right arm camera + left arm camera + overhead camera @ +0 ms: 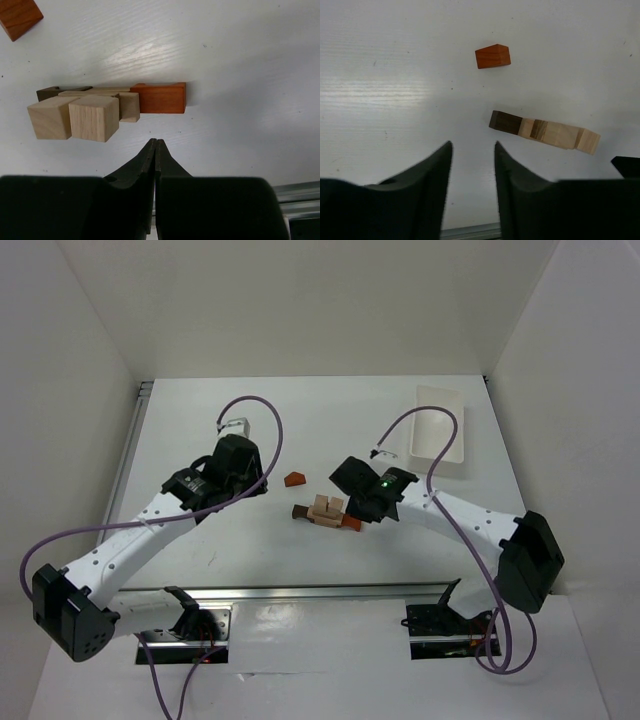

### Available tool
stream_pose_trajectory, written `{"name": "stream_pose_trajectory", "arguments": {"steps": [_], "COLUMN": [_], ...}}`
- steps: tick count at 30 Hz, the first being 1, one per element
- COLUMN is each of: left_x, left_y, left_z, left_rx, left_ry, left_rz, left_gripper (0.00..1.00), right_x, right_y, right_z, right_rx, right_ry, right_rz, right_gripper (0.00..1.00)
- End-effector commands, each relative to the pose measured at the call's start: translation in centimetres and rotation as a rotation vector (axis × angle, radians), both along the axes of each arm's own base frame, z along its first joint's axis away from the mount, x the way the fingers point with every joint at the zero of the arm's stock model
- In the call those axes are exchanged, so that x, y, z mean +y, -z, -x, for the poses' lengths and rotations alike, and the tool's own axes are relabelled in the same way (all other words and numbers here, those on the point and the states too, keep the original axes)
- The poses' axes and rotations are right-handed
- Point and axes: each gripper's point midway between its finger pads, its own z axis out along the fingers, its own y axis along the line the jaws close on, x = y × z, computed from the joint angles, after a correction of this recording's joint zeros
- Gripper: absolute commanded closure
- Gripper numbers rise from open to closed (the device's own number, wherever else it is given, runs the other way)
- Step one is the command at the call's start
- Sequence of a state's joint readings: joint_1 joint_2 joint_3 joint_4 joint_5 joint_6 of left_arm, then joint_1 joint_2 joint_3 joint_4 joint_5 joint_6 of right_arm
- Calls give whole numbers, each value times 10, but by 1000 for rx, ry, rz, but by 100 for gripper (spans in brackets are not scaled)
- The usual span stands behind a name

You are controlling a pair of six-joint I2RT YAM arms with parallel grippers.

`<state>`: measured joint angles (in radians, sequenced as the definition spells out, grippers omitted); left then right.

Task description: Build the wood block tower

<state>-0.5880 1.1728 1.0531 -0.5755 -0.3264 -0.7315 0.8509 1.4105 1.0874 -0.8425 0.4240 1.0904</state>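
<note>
The wood block tower (pixel 325 511) lies low on the table centre: a dark brown bar (pixel 52 92), tan blocks (pixel 92 118) on top and a reddish-orange block (pixel 159 98) at its right end. It also shows in the left wrist view (pixel 545 133). A loose reddish-orange wedge (pixel 294 480) lies apart behind it, seen too in the left wrist view (pixel 493 56). My left gripper (pixel 472 150) is open and empty, near side of the wedge. My right gripper (pixel 155 142) is shut and empty, just in front of the orange block.
A white rectangular plastic tray (pixel 439 426) stands at the back right. A metal rail (pixel 320 592) runs along the near table edge. White walls enclose the table on the left, right and back.
</note>
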Motion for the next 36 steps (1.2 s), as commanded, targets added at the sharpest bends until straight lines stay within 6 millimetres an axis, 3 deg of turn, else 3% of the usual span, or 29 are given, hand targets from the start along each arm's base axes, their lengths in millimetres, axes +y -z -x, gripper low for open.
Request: {"name": "stream_pose_trajectory", "arguments": {"steps": [1, 4, 15, 16, 21, 27, 36], "left_x": [-6, -7, -10, -10, -10, -10, -10], "left_y": [0, 3, 2, 2, -2, 2, 2], "left_z": [0, 1, 0, 0, -1, -1, -1], "left_rx": [-12, -2, -8, -8, -16, 0, 0], "left_ry": [34, 47, 60, 60, 60, 60, 60], "left_rz": [-3, -11, -7, -7, -2, -12, -12], "left_gripper": [56, 73, 72, 64, 46, 38, 38], "right_x": [10, 13, 22, 24, 25, 30, 32], "right_y": [0, 7, 16, 13, 16, 13, 15], "right_z": [-19, -22, -32, -34, -35, -39, -44], "right_rx": [-48, -44, -60, -67, -66, -87, -91], "right_ry": [-21, -45, -94, -94, -101, -108, -118], "right_rz": [-7, 14, 32, 25, 32, 16, 13], "right_gripper": [94, 94, 94, 94, 94, 93, 93]}}
